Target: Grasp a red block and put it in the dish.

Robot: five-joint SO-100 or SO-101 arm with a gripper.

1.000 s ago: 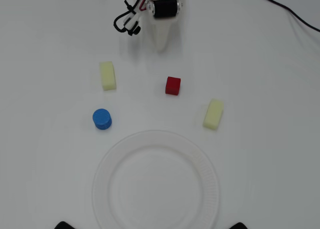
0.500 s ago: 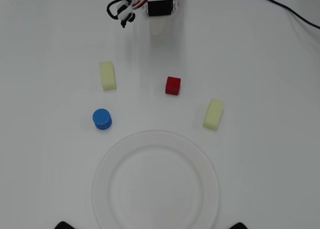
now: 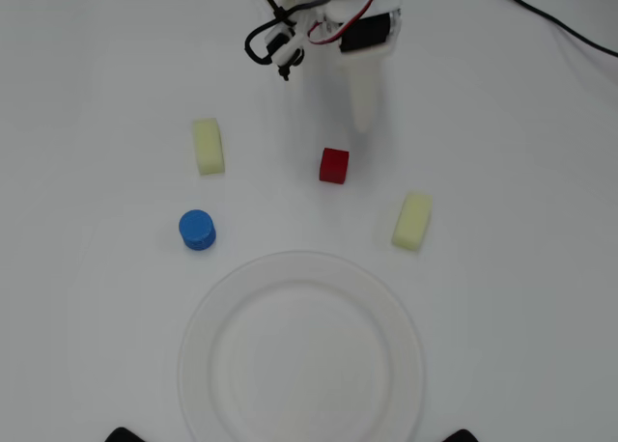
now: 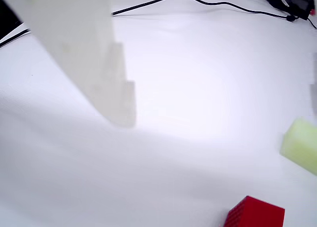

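Lab/hobby bench prob: plain white table [image 3: 541, 268], loose black cables [image 4: 198, 0], foam blocks [image 3: 208, 146].

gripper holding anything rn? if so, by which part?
Nothing held. The gripper is above the table, apart from the red block, which sits untouched on the table, outside the dish.

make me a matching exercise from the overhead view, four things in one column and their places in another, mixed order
Things:
1. red block
2. blue cylinder
3. dish
4. end effector

Places:
A. bottom centre, empty
B. top, just above and right of the red block
C. left of the dish's upper rim
D. middle, between two pale yellow blocks

Pairs: 1-D, 2-C, 3-A, 4-B
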